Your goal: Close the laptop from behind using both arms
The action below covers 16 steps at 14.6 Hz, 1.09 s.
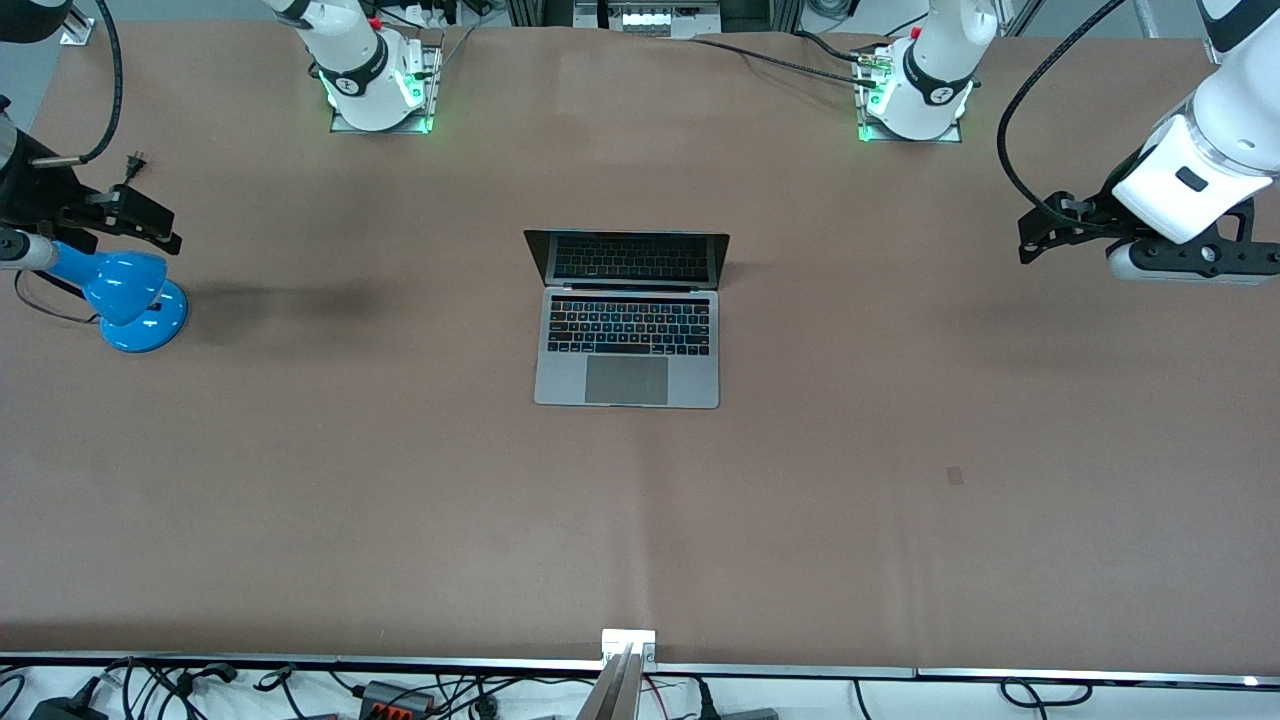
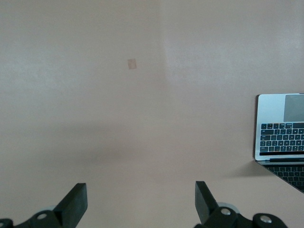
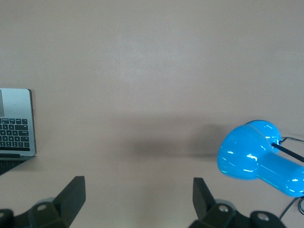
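Note:
The silver-grey laptop lies open in the middle of the table, its dark screen tilted up toward the arms' bases and facing the front camera. Its edge also shows in the left wrist view and in the right wrist view. My left gripper hangs open and empty over the table at the left arm's end; the left wrist view shows it over bare table. My right gripper hangs open and empty at the right arm's end, over bare table.
A blue desk lamp stands under the right gripper at the right arm's end, also in the right wrist view. A small tape patch lies on the brown table. A metal bracket sits at the front edge.

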Each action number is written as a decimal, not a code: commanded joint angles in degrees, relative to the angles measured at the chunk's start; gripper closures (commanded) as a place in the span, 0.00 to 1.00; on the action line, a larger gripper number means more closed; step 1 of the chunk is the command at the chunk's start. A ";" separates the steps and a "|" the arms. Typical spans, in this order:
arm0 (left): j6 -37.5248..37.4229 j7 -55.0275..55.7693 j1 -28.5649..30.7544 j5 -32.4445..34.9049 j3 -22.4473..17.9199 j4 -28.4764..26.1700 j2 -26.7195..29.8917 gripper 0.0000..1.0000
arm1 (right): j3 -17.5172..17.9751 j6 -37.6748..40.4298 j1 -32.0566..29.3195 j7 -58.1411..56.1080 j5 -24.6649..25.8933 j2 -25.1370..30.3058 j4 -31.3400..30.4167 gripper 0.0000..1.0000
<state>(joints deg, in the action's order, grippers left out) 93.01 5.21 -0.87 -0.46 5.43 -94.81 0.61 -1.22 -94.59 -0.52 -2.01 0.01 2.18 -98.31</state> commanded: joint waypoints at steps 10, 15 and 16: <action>-5.30 -0.19 -0.36 0.64 0.20 1.47 -1.83 0.00 | 0.61 0.98 7.18 2.71 -0.54 -2.52 -2.15 1.00; -5.91 -2.84 -0.36 0.73 0.20 4.98 -5.79 0.33 | 0.61 0.64 15.53 5.42 -1.50 -5.69 -3.38 1.00; -7.05 -3.10 -0.36 0.55 0.20 4.98 -5.88 0.55 | 0.61 0.46 16.76 6.66 -3.85 -6.21 -3.38 1.00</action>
<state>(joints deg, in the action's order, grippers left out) 88.77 3.73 -1.03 -0.46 5.54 -92.60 -3.62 -0.24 -93.99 14.07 2.50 -1.12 -3.54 -101.52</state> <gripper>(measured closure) 0.066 0.991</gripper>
